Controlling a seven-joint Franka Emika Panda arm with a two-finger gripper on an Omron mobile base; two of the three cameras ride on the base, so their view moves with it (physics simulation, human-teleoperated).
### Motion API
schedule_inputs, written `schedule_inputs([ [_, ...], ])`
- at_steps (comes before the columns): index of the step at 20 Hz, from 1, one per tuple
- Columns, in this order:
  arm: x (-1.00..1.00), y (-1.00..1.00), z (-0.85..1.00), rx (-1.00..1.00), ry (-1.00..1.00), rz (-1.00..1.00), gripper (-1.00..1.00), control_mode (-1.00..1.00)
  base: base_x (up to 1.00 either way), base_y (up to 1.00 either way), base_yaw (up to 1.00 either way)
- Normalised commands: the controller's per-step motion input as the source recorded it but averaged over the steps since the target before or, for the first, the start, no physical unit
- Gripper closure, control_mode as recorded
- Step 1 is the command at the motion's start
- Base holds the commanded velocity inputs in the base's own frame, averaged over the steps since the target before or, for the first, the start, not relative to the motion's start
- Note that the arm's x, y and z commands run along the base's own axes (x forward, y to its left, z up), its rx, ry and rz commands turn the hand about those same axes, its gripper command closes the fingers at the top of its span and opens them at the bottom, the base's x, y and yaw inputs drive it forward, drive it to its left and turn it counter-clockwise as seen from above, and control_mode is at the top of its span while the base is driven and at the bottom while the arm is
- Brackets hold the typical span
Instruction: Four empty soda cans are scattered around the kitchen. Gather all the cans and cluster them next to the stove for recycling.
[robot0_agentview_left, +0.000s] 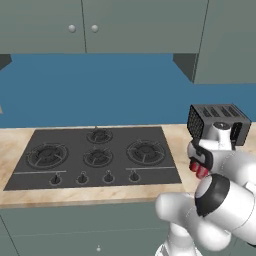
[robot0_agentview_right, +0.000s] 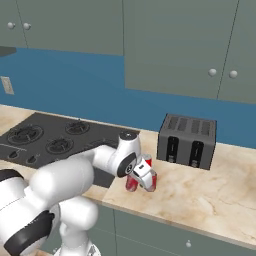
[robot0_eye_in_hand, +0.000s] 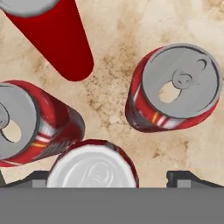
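Note:
Several red soda cans with silvery tops stand upright in a tight cluster on the beige counter, just right of the black stove. In the hand view one can is at the right, one at the left, one at the top, and one lies directly below the hand. My gripper hovers over the cluster, open. Its fingertips stand wide on either side of the lowest can, with a gap on the right. In the base views the hand hides most of the cans.
A black slotted toaster stands on the counter behind and to the right of the cans. Bare counter stretches to the right of the cluster. Grey-green wall cabinets hang above.

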Motion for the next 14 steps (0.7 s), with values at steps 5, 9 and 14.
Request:
schedule_inputs([
  [5,-0.16,0.03,0.17,0.00,0.00,0.00,-1.00,-1.00,0.00,0.00,0.00],
  [9,-0.19,0.13,0.18,0.00,0.00,0.00,-1.00,-1.00,0.00,0.00,0.00],
  [14,-0.15,0.17,0.11,0.00,0.00,0.00,-1.00,-1.00,0.00,0.00,0.00],
])
